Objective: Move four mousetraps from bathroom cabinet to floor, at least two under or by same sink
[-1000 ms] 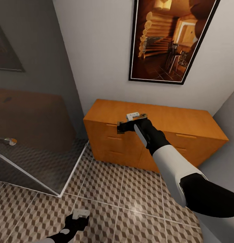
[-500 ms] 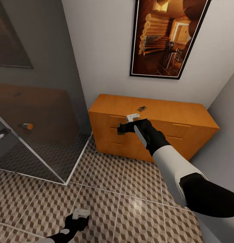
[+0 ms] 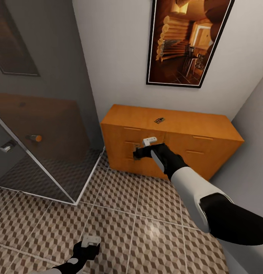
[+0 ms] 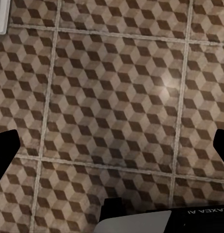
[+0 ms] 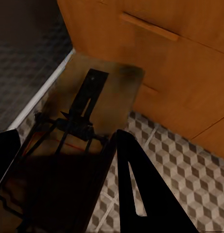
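Holding one of the mousetraps point(image 5: 75, 141) in my right gripper point(image 3: 141, 153), I have that arm stretched out in front of the cabinet point(image 3: 207, 150), level with its drawer fronts. In the right wrist view the little board sits clamped between the black fingers point(image 5: 141, 189), its dark metal spring and bar facing the camera, with the orange-brown drawer fronts and a bar handle point(image 5: 148, 26) behind it and the cube-patterned bathroom floor point(image 3: 146, 213) below. From the head view the trap shows only as a dark shape at the gripper's tip, held clear of the cabinet front and well above the tiles.

A second mousetrap point(image 3: 159, 120) lies flat on the cabinet top, near its middle, apart from the gripper. I cannot see the other two.

My left gripper point(image 3: 89, 247) hangs low over the floor, near the bottom edge of the head view. Its wrist view looks straight down on tiles, with a dark fingertip at each side edge, so the jaws stand wide and carry nothing.

To the left stands a glass shower screen point(image 3: 44, 152), and a framed picture point(image 3: 188, 42) hangs on the wall above the cabinet.
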You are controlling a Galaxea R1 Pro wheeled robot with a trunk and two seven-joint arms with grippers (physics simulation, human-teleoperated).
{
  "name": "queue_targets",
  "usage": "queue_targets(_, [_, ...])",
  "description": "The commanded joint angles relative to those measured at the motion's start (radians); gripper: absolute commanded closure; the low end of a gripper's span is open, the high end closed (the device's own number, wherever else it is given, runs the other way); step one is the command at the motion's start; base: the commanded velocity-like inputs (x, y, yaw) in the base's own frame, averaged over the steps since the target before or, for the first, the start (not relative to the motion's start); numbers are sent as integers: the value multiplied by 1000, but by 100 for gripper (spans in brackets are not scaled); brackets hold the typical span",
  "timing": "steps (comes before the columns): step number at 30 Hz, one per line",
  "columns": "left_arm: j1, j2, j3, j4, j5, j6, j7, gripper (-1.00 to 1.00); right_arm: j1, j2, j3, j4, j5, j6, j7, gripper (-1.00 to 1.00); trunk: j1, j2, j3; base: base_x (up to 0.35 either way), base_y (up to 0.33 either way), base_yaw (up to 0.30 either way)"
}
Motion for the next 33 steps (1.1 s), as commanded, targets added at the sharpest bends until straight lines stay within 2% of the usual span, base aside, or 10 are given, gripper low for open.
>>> queue_targets(1, [-2,-1,-9,5,9,-7,1,-100,-1,0,1,27,-5,-19,-1,100,1,-2,-2,-5,1,0])
queue_targets(5, [-2,-1,-9,5,9,-7,1,-100,-1,0,1,191,-4,-169,4,100,1,-2,-2,-2,0,0])
queue_targets(9, [-2,-1,-9,5,9,-7,1,-100,0,0,2,374,-3,-354,7,100,1,-2,-2,0,0,0])
queue_targets(11, [-2,-1,-9,5,9,-7,1,-100,5,0,1,411,-1,-415,10,100,1,-2,-2,0,0,0])
queue_targets(13, [-2,-1,-9,5,9,-7,2,-100,13,0,1,425,2,-441,14,100,1,-2,-2,0,0,0])
queue_targets(21, [-2,-1,-9,5,9,-7,2,-100,179,0,1,448,112,-584,30,100,1,-2,-2,0,0,0])
queue_targets(24, [-2,-1,-9,5,9,-7,2,-100,242,0,1,449,141,-626,28,100,1,-2,-2,0,0,0])
queue_targets(31, [-2,-1,-9,5,9,-7,2,-100,395,0,0,449,158,-772,8,100,1,-2,-2,0,0,0])
queue_targets(32, [-2,-1,-9,5,9,-7,2,-100,427,-3,0,449,157,-812,-7,100,1,-2,-2,0,0,0])
queue_targets(33, [-2,-1,-9,5,9,-7,2,-100,458,-20,0,449,155,-853,-26,100,1,-2,-2,0,0,0])
